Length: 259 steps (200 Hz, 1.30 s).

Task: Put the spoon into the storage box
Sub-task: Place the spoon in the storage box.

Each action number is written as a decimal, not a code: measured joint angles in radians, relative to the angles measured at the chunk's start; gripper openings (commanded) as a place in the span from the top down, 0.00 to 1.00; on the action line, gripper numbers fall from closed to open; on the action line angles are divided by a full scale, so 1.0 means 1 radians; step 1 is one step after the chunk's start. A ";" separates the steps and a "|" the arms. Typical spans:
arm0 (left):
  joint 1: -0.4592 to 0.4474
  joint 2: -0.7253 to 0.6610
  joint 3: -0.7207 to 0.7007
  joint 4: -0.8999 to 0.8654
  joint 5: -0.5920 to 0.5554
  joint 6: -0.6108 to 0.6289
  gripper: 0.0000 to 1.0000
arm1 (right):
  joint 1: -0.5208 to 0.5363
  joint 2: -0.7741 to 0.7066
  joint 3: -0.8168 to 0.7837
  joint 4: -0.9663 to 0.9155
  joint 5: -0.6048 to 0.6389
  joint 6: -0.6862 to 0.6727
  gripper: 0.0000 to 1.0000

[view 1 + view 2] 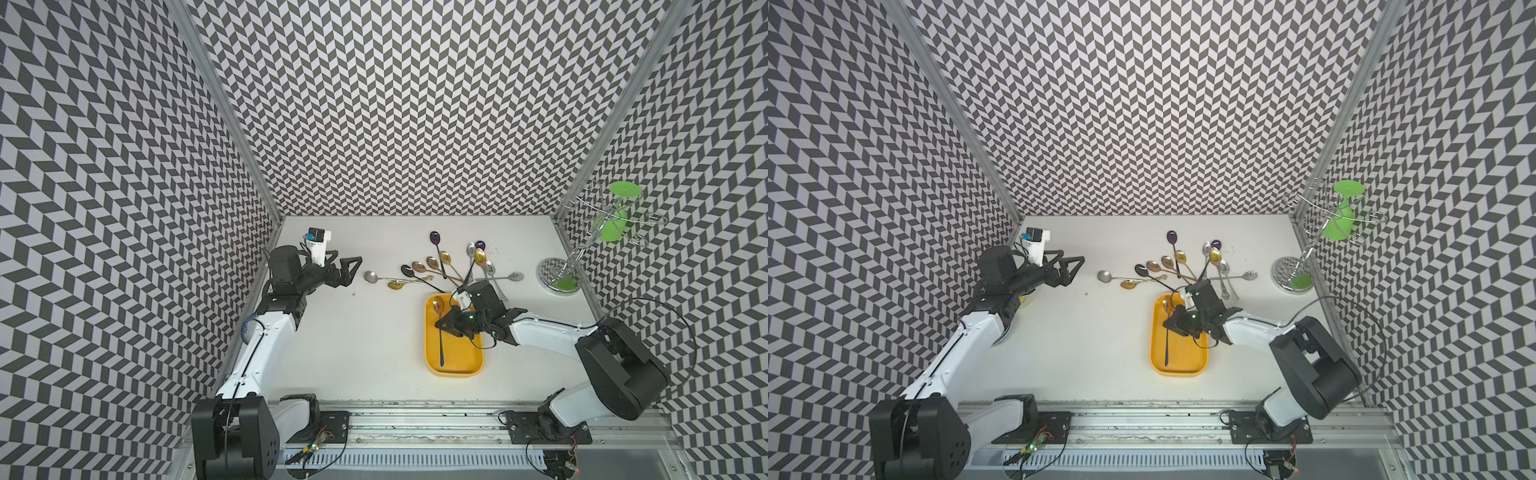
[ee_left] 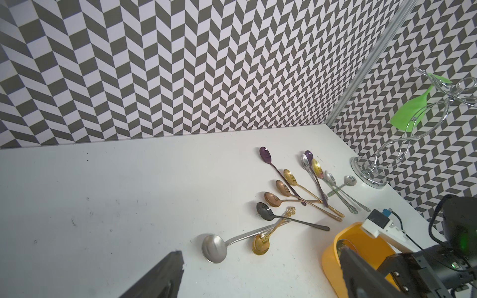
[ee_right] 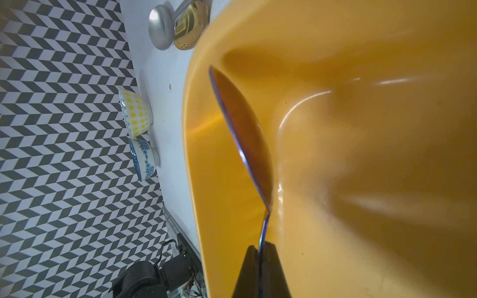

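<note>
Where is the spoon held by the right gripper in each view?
Top view: spoon lies lengthwise over the storage box, right of centre and below it.
Top view: same spoon, just below centre.
Left wrist: only its bowl shows, inside the box's end.
Right wrist: bowl edge-on, handle clamped in the right gripper.
Shared landmark: the yellow storage box.

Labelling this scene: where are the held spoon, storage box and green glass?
spoon (image 3: 245, 134), right wrist view, its bowl.
storage box (image 1: 462, 360), in a top view, bare floor.
green glass (image 1: 611, 232), in a top view, its cup.
</note>
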 measured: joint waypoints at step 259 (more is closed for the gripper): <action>0.024 -0.016 -0.024 0.032 -0.004 -0.023 0.02 | 0.058 -0.063 0.312 -0.334 0.278 -0.182 0.51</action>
